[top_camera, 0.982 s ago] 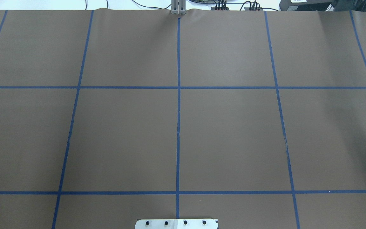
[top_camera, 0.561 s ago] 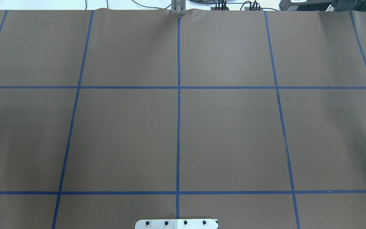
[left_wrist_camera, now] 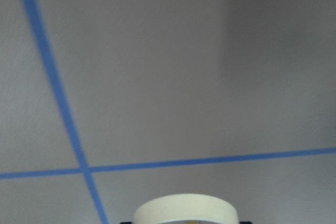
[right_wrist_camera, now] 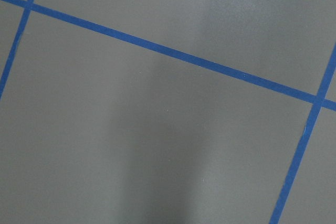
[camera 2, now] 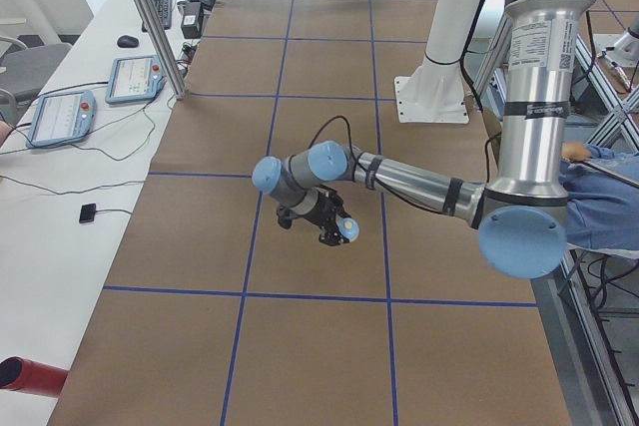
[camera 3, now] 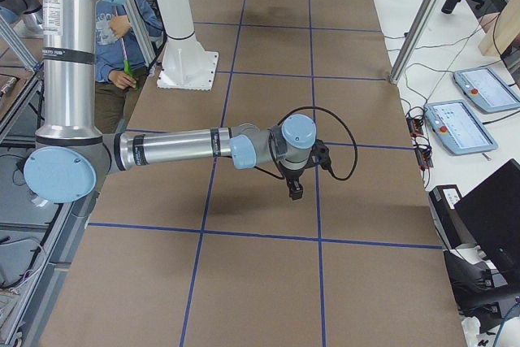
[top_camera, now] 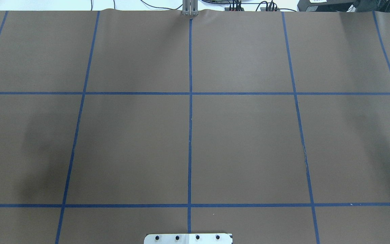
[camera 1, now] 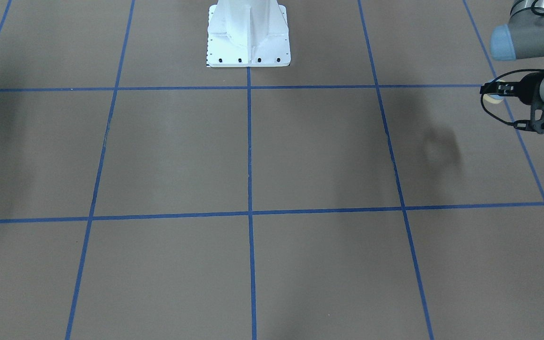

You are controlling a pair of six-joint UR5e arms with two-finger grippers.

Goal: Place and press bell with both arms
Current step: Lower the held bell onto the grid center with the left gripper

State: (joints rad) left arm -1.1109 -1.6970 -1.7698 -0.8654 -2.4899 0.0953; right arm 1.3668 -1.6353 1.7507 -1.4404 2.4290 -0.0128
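Observation:
My left gripper (camera 1: 491, 90) hangs above the brown table at that view's right edge and is shut on the bell (camera 1: 493, 97), which shows light blue and cream between the fingers. In the exterior left view the bell (camera 2: 346, 231) sits at the tip of the near arm's gripper (camera 2: 332, 229). The left wrist view shows only the bell's cream rim (left_wrist_camera: 184, 211) at the bottom. My right gripper (camera 3: 294, 191) hangs over the table in the exterior right view; I cannot tell whether it is open or shut. Its wrist view shows only paper and tape.
The white bolted pedestal (camera 1: 248, 33) stands at the robot's side of the table. Blue tape lines (top_camera: 190, 118) grid the brown paper. A metal post (top_camera: 190, 8) stands at the far edge. Tablets (camera 2: 130, 77) lie on a side table. A seated person (camera 2: 599, 197) is beside the robot.
In the overhead view the left arm's black cable has entered at the left edge, and its shadow has spread rightward over the left squares. The black bit at the right edge shifted slightly.

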